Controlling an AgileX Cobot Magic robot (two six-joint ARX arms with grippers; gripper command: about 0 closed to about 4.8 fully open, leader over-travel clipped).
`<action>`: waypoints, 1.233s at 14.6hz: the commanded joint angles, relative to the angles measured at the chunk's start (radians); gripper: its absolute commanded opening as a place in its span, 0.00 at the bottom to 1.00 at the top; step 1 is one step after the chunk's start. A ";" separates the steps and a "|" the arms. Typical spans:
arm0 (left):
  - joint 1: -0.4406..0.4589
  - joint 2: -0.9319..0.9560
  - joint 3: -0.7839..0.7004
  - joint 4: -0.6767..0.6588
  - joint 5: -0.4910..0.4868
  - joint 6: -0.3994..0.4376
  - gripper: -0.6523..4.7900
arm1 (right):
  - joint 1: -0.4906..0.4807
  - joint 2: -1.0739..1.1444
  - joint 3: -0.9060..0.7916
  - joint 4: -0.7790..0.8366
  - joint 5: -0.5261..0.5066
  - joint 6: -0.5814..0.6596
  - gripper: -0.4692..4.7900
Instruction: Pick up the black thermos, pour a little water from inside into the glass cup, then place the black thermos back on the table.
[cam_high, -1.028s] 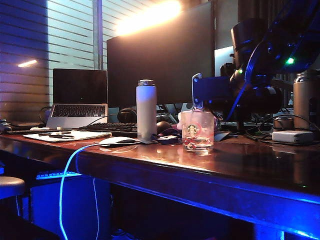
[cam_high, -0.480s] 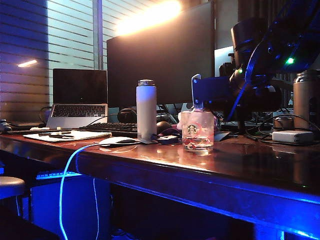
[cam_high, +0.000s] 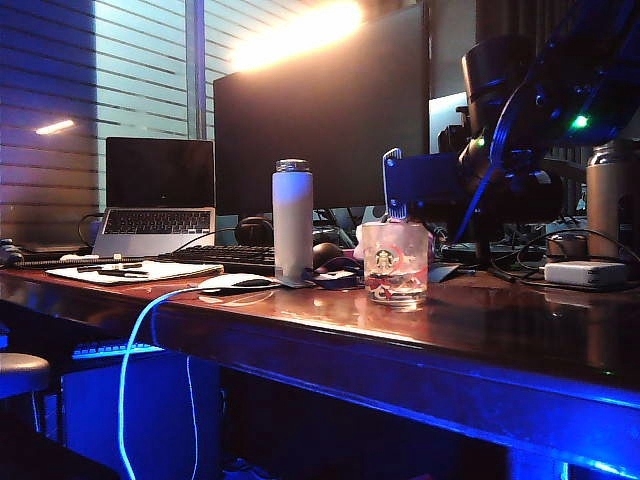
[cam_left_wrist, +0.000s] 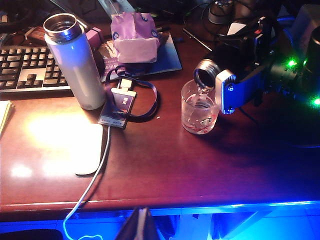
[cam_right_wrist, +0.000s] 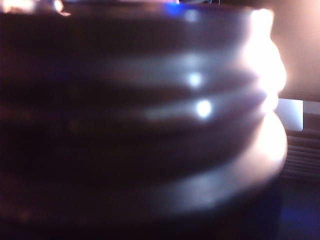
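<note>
The black thermos (cam_left_wrist: 205, 74) lies tipped almost level, its silvery open mouth just over the rim of the glass cup (cam_left_wrist: 199, 107). My right gripper (cam_left_wrist: 226, 81) is shut on the thermos neck, with one blue-lit finger (cam_left_wrist: 235, 92) showing. The cup (cam_high: 395, 262), with its green logo, stands on the table (cam_high: 470, 340) and holds a little water. From the exterior view, the right gripper (cam_high: 422, 180) hides most of the thermos. The right wrist view is filled by the blurred threaded neck of the thermos (cam_right_wrist: 150, 125). My left gripper (cam_left_wrist: 141, 226) hangs shut and empty off the table's front edge.
A white bottle (cam_high: 292, 215) stands left of the cup beside a lanyard card (cam_left_wrist: 117, 107) and a white mouse (cam_left_wrist: 90, 150). A tan bottle (cam_high: 610, 200) and a white adapter (cam_high: 585, 273) sit far right. Behind are a laptop (cam_high: 158, 200), a monitor (cam_high: 320, 110), a keyboard (cam_left_wrist: 25, 67).
</note>
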 joint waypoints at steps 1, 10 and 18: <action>0.001 -0.003 0.002 0.012 0.005 0.001 0.12 | 0.001 -0.004 0.003 -0.001 0.004 -0.014 0.13; 0.001 -0.003 0.002 0.012 0.006 0.001 0.12 | 0.006 -0.004 0.002 -0.008 -0.026 0.238 0.13; 0.001 -0.003 0.002 0.012 0.006 0.001 0.12 | 0.006 -0.021 0.002 0.173 0.044 0.583 0.13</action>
